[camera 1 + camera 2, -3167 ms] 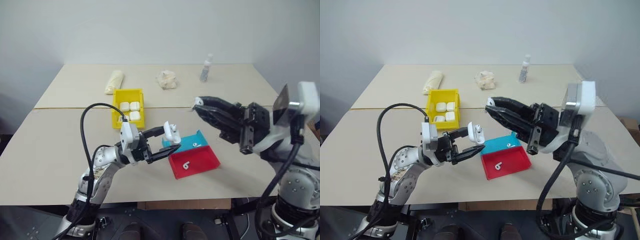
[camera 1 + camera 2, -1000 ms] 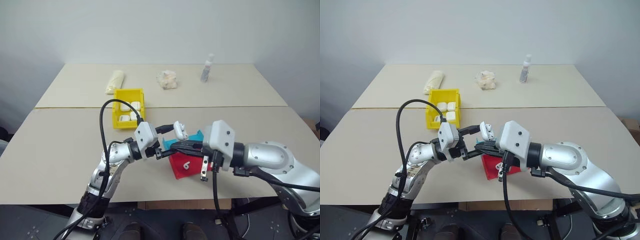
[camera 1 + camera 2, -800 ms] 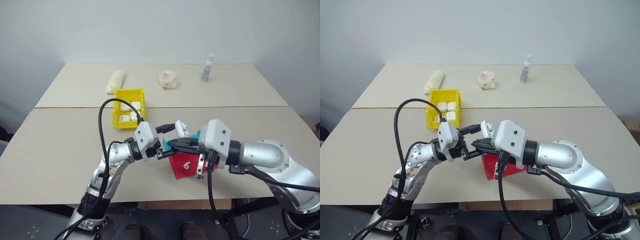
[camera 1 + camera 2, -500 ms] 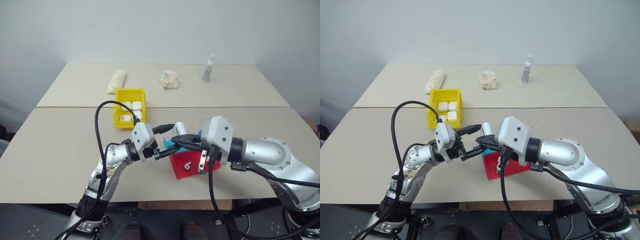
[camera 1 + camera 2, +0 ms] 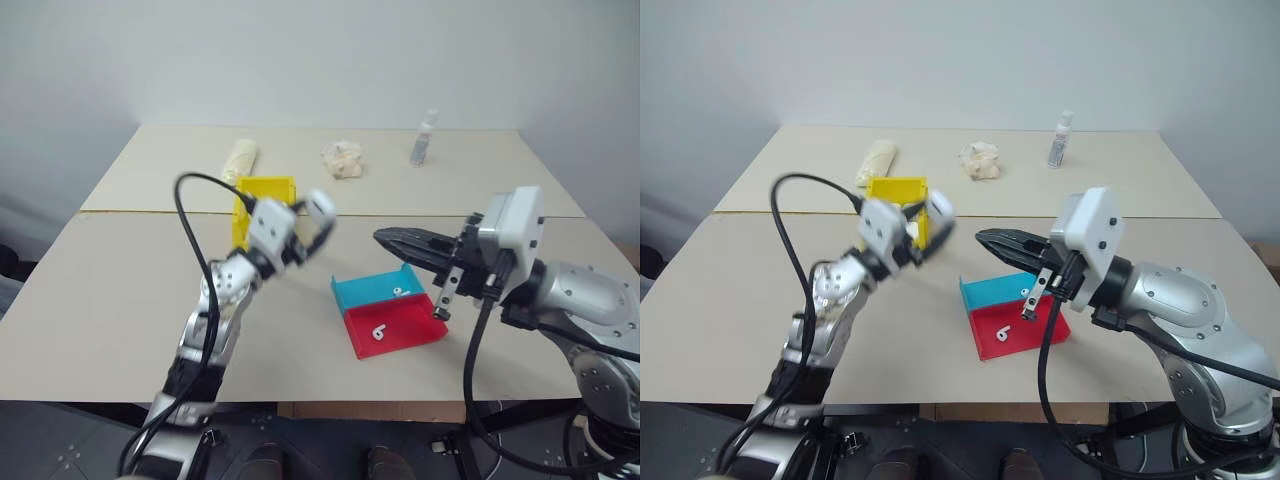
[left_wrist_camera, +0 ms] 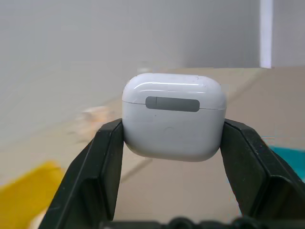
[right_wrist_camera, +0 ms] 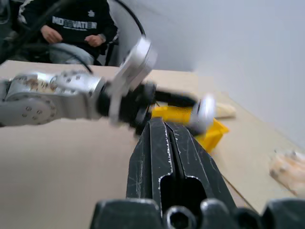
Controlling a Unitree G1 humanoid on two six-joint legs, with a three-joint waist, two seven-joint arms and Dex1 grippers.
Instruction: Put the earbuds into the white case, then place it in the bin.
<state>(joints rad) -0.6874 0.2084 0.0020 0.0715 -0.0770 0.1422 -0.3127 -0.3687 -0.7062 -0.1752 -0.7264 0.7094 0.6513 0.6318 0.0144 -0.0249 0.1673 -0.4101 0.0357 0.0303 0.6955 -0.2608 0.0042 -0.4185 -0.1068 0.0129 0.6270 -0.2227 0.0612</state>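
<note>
Left gripper [image 5: 318, 215] moved toward yellow bin [image 5: 262, 190], away from right gripper [image 5: 385, 236], clamping white case [image 6: 173, 121]; wrist view shows lid shut. Right fingers pressed together, empty. Earbuds [image 5: 379, 330] in red-blue tray [image 5: 430, 330].

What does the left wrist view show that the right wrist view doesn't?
Left wrist view alone: the white case close up with its lid shut, a grey hinge strip across it, clamped between the left claw fingers. Right wrist view alone: the shut right claw, the left arm from outside, and a seated person behind the table. Both share the white case, the table and the yellow bin.
</note>
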